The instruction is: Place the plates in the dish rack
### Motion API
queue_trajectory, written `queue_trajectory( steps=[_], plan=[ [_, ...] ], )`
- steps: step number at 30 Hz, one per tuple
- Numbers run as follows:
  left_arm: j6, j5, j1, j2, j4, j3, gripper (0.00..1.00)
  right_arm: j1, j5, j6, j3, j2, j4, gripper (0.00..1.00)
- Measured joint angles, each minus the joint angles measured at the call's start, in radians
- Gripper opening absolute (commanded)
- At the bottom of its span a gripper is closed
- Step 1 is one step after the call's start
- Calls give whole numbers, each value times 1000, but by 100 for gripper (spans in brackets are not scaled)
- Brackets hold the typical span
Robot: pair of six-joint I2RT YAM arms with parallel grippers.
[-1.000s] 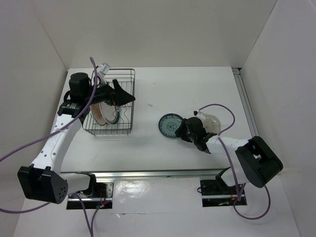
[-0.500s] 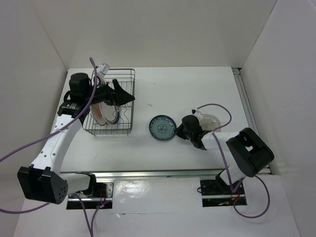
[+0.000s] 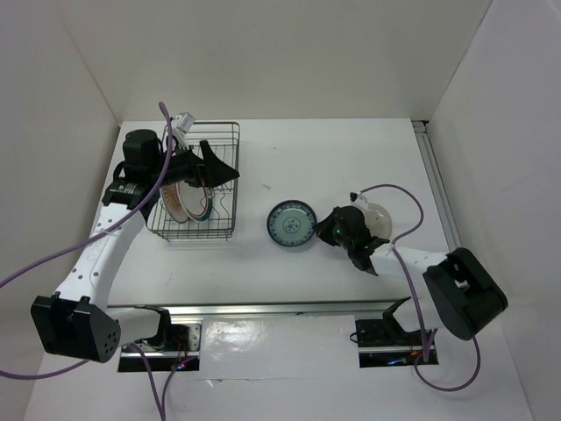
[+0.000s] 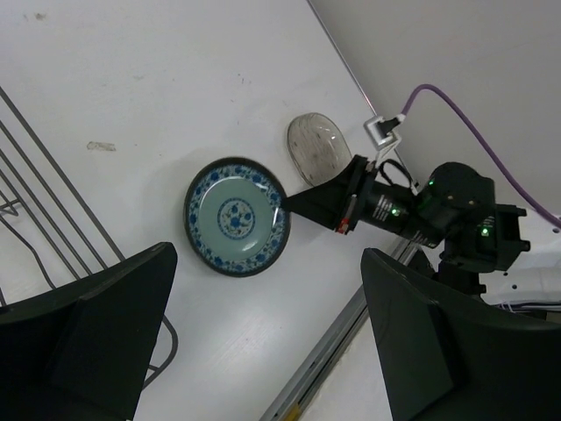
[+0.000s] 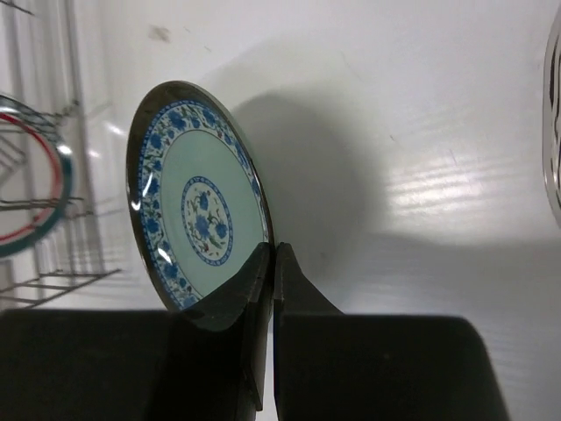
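Observation:
The dish rack (image 3: pixel 197 180) stands at the left and holds the white plate with the orange pattern (image 3: pixel 180 200) upright. My left gripper (image 3: pixel 219 167) is open and empty above the rack's right side; its fingers (image 4: pixel 88 342) frame the left wrist view. The blue-green plate (image 3: pixel 291 224) is mid-table, also in the left wrist view (image 4: pixel 235 217). My right gripper (image 5: pixel 273 259) is shut on the rim of this plate (image 5: pixel 197 206). I cannot tell if the plate is off the table. The grey-beige plate (image 3: pixel 375 217) lies flat behind the right gripper.
The rack's wires (image 5: pixel 35 175) and the white plate (image 5: pixel 26 189) show at the left edge of the right wrist view. The table's metal rail (image 3: pixel 289 307) runs along the near edge. White walls enclose the table on three sides.
My right gripper has moved the blue-green plate a little left, towards the rack, and the right arm's elbow has swung out to the right. The left arm has not moved.

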Motion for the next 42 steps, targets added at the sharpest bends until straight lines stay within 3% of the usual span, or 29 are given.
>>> queue_trajectory(
  steps=[8, 13, 19, 32, 35, 37, 39, 40, 42],
  plan=[
    [-2, 13, 0, 4, 11, 0, 100, -53, -31, -40, -5, -199, 35, 0],
    [-4, 42, 0, 19, 39, -8, 100, -53, -145, -101, 2, -282, 111, 0],
    [-6, 63, 0, 47, 43, -14, 99, -50, -307, -138, 50, -259, 199, 0],
    [-23, 100, 0, 90, 62, -22, 83, -5, -399, -151, 153, -132, 319, 0],
    [-28, 107, 0, 98, 61, -25, 67, 1, -403, -151, 182, -100, 333, 0],
    [-32, 111, 0, 101, 60, -25, 40, 7, -406, -151, 198, -85, 343, 0],
    [-31, 117, 0, 103, 64, -25, 26, 11, -406, -151, 211, -76, 346, 0],
    [-26, 122, 0, 103, 69, -25, 15, 12, -406, -151, 215, -73, 349, 0],
    [-7, 113, 0, 104, 66, -25, 5, 12, -403, -143, 218, -70, 362, 0]
  ],
)
